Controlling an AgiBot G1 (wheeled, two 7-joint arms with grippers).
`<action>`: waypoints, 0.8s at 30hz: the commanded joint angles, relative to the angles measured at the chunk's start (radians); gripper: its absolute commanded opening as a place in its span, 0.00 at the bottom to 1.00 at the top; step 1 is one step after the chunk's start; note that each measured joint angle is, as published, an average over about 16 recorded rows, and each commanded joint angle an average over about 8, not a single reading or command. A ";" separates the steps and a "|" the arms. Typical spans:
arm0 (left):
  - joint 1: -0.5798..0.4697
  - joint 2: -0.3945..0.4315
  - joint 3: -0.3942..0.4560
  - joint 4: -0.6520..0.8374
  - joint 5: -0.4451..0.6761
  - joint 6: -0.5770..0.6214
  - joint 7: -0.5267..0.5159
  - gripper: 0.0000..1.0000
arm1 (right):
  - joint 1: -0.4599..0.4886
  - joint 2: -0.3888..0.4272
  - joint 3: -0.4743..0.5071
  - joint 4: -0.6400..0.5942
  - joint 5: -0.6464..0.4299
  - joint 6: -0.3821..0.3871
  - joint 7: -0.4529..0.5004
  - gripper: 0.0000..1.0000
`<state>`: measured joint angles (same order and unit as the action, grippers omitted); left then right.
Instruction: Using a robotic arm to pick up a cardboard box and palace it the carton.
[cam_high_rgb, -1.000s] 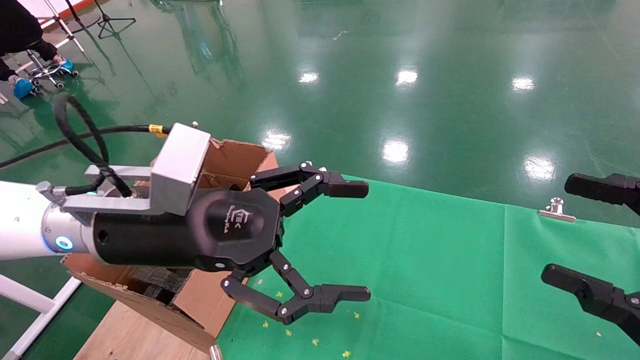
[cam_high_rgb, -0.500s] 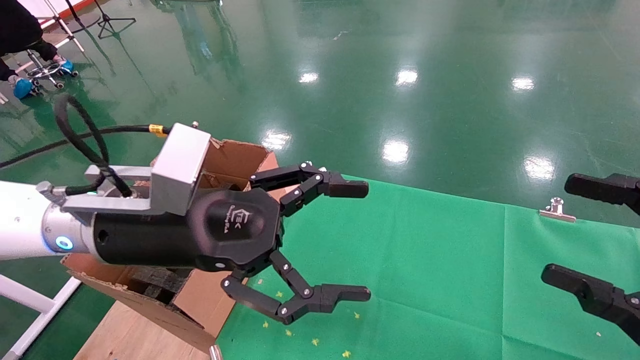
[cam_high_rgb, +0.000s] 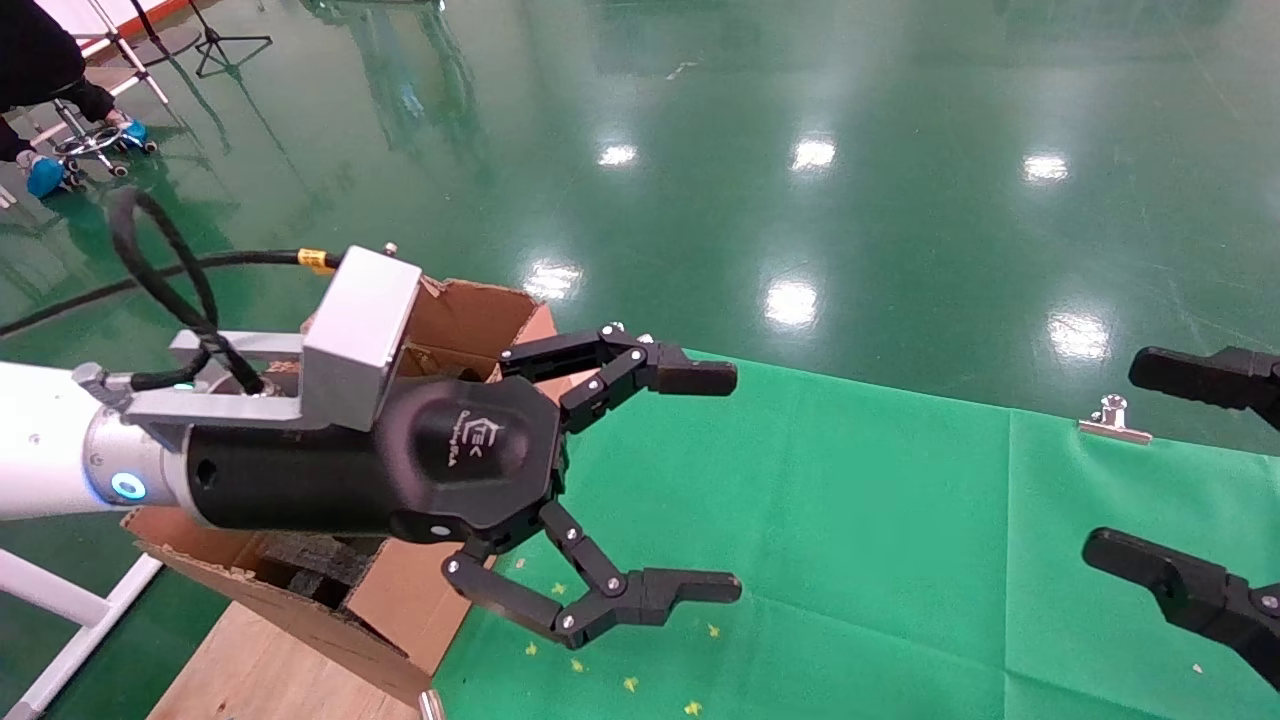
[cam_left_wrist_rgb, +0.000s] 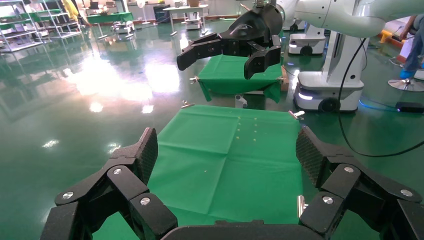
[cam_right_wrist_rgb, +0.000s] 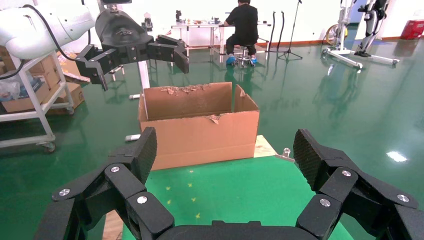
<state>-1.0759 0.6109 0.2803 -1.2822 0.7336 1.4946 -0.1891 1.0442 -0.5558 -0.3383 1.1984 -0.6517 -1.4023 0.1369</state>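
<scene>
Black and angular, the left hand hangs above the green cloth near the bench's left edge, fingers spread wide with nothing between them. Its palm housing bears a small pale logo with lettering too fine to read for certain. A silver block with a black cable rides on the wrist, beside a blue ring light.

Nothing differs from half a second or a second ago: the arm, both hands and the carton sit exactly where they were.

The carton stands at the bench's left end, off the cloth on bare wood, mostly hidden behind the left hand in the head view. Its top is open and its flap edges are ragged. Dark foam shows inside it. In the right wrist view the carton presents a long side, its long axis running across the bench's left end.


The right hand is at the bench's right edge, also open and empty. A metal clip pins the cloth at the far edge.
</scene>
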 joint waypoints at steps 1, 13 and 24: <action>0.000 0.000 0.000 0.000 0.000 0.000 0.000 1.00 | 0.000 0.000 0.000 0.000 0.000 0.000 0.000 1.00; 0.000 0.000 0.000 0.000 0.000 0.000 0.000 1.00 | 0.000 0.000 0.000 0.000 0.000 0.000 0.000 1.00; 0.000 0.000 0.000 0.000 0.000 0.000 0.000 1.00 | 0.000 0.000 0.000 0.000 0.000 0.000 0.000 1.00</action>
<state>-1.0759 0.6109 0.2803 -1.2822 0.7336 1.4946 -0.1891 1.0442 -0.5558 -0.3383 1.1984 -0.6517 -1.4023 0.1369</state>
